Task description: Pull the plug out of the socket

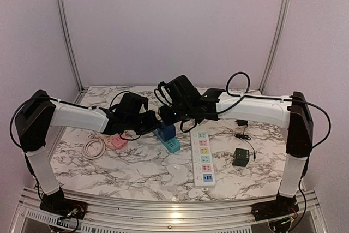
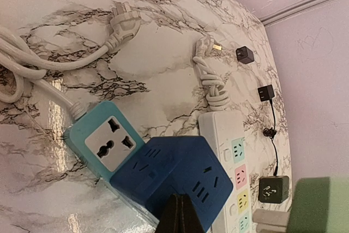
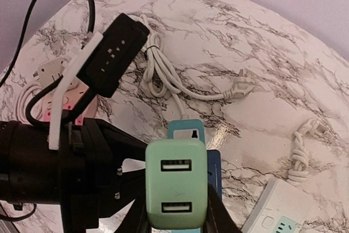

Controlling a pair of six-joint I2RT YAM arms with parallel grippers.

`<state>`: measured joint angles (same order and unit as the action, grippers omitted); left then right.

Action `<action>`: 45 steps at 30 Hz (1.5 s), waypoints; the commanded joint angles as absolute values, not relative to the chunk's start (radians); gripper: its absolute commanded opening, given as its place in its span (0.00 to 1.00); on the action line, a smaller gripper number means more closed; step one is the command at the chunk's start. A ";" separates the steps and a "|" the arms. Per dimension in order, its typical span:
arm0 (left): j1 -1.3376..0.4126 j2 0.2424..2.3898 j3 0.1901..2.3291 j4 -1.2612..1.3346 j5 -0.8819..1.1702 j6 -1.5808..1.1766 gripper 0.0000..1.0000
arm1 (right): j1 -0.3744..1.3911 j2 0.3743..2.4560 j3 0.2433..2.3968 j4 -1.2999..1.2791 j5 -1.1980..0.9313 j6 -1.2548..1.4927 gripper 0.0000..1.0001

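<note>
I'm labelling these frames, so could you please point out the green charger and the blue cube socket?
green charger point(image 3: 176, 186): right wrist view, front face between ports.
blue cube socket point(image 2: 174, 175): left wrist view, centre of body.

A: How many power strips on the marble table point(image 1: 136, 173)?
B: Three: teal strip point(image 2: 103, 140), white strip point(image 1: 202, 159), pink strip point(image 1: 116, 141). One blue cube socket point(image 2: 174, 175), one green adapter point(image 3: 176, 189), three black chargers point(image 2: 274, 188).

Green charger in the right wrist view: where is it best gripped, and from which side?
Grip the green charger across its two flat, parallel side faces, coming from the USB-port face, as the right gripper holds it now. Its boxy shape gives flat contact there, and the ported face points back at the wrist.
</note>
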<state>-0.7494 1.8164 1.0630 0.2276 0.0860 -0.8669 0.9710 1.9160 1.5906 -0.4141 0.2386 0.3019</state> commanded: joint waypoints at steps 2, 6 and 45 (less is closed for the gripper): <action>-0.750 1.885 1.023 0.030 0.061 -0.847 0.00 | 0.999 1.883 1.635 -0.394 0.256 0.313 0.10; -0.750 1.874 1.023 0.034 0.063 -0.846 0.00 | 0.939 1.841 1.588 -0.396 0.226 0.349 0.08; -0.756 1.557 1.106 -0.128 0.050 -0.706 0.00 | 0.333 1.796 1.091 0.063 -0.306 0.630 0.08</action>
<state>-0.7536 1.5757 1.1233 -0.1089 0.0605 -0.7105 0.3397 1.8259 1.1294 -0.0025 -0.2844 0.6132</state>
